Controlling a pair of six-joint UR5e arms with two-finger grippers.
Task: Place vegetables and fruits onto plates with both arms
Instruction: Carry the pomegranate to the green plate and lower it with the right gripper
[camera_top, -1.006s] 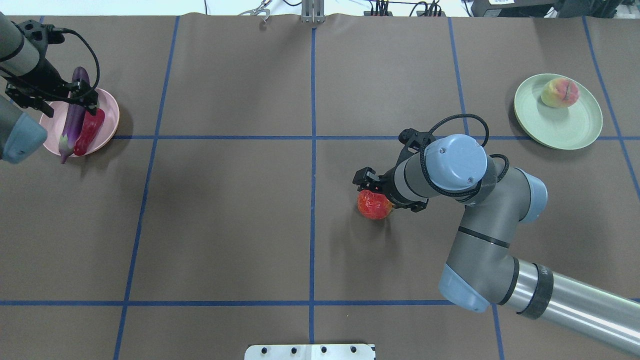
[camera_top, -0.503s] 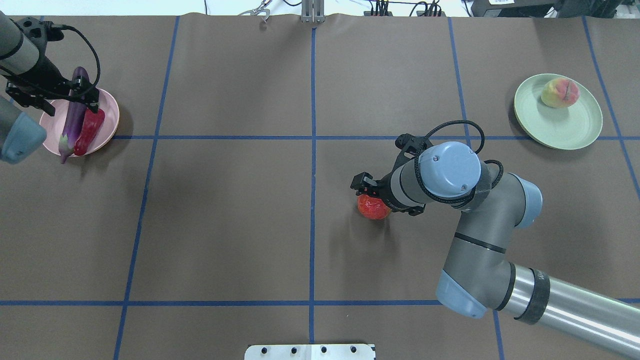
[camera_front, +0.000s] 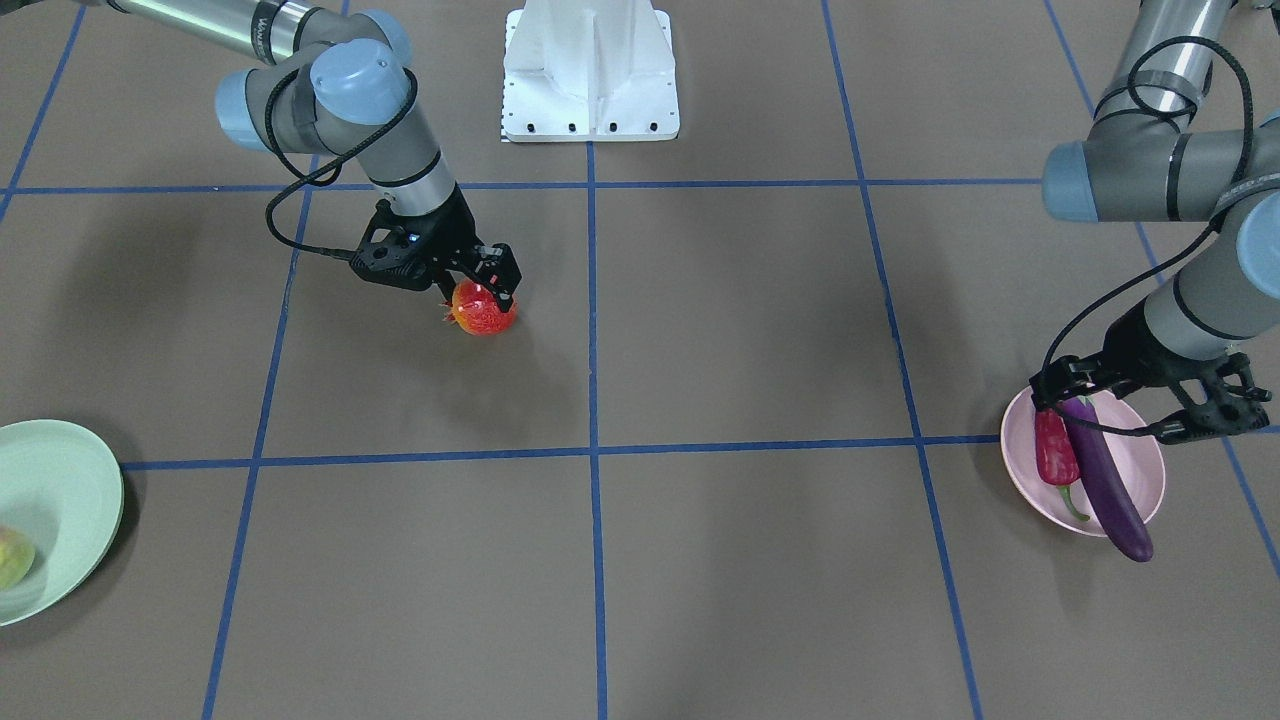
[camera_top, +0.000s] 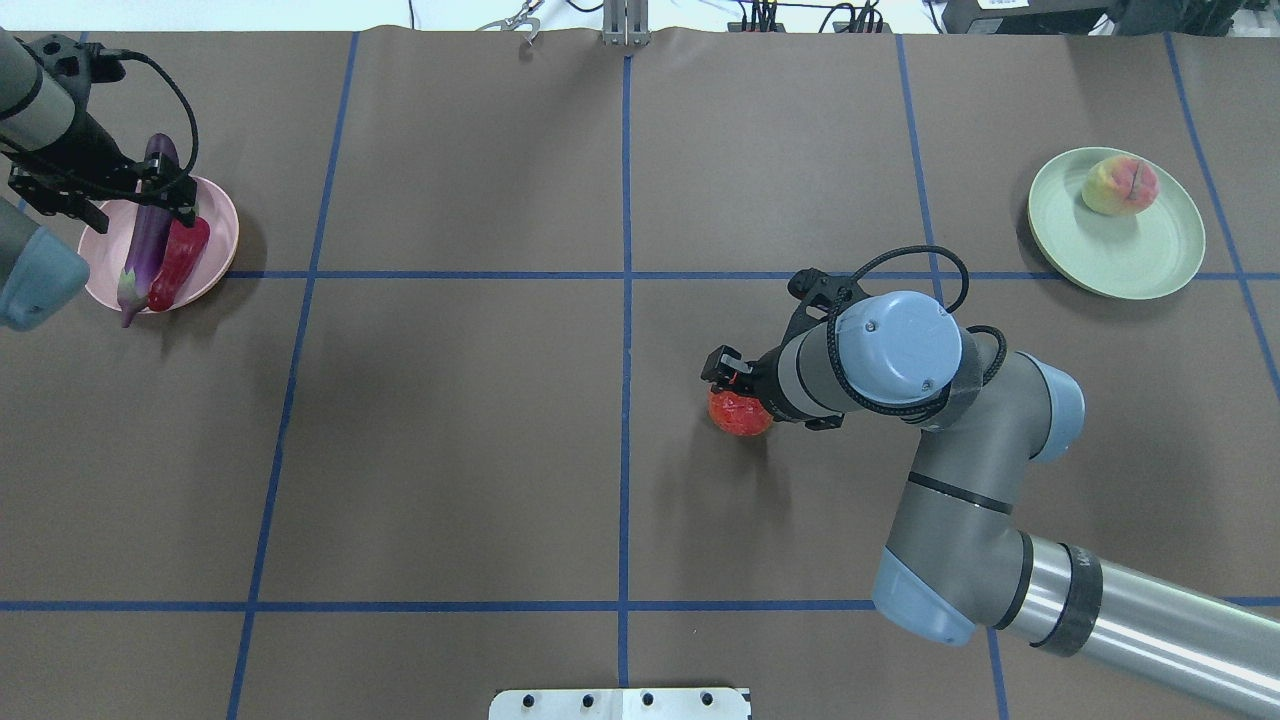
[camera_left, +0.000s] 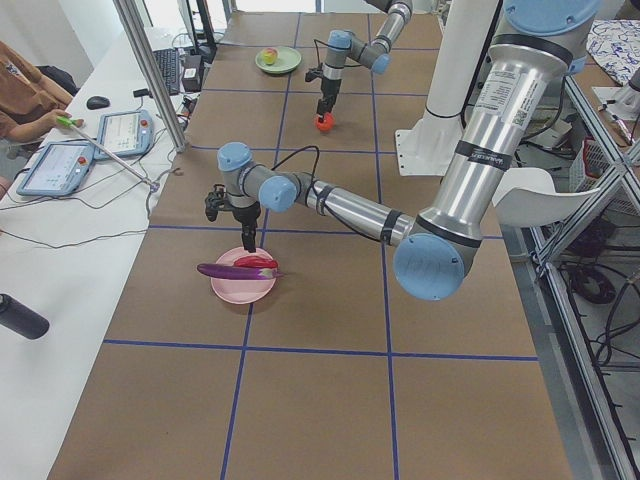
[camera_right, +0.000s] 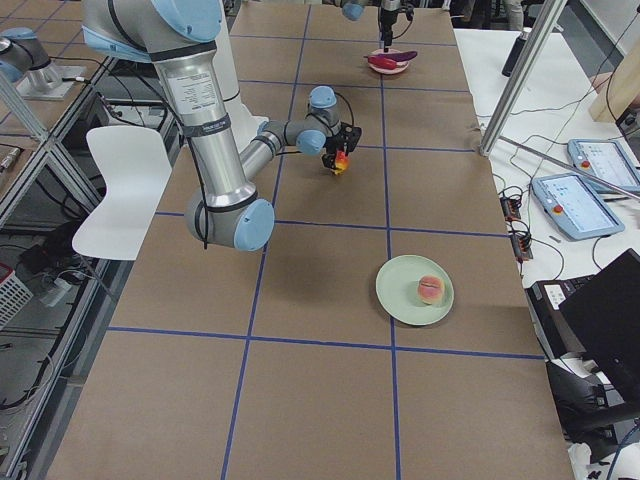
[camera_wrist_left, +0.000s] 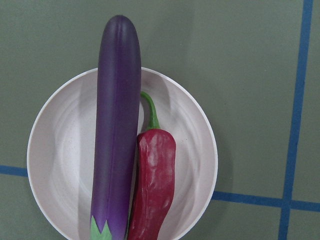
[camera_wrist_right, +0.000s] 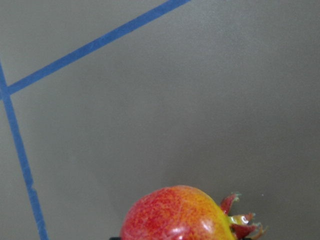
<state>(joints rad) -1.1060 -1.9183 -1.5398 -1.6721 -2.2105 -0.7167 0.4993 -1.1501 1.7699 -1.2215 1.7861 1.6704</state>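
Note:
The red-orange pomegranate (camera_top: 738, 415) sits right of the table's middle. My right gripper (camera_top: 735, 392) is down on it, a finger on each side, closing on it; the pomegranate also shows in the front view (camera_front: 485, 315) and low in the right wrist view (camera_wrist_right: 175, 215). The peach (camera_top: 1119, 186) lies on the mint green plate (camera_top: 1130, 260) at the far right. The purple eggplant (camera_top: 148, 235) and the red chili pepper (camera_top: 178, 262) lie side by side on the pink plate (camera_top: 222, 235) at the far left. My left gripper (camera_top: 110, 195) hovers over them, open and empty.
The white pedestal base (camera_front: 590, 70) stands at the robot's side of the table. Blue tape lines (camera_top: 626, 300) divide the brown tabletop. Tablets and cables (camera_left: 70, 160) lie on the side bench beyond the table's far edge.
My right arm has shifted slightly left over the pomegranate, and the fruit has shifted a little left with it. My left gripper has drawn slightly back over the pink plate.

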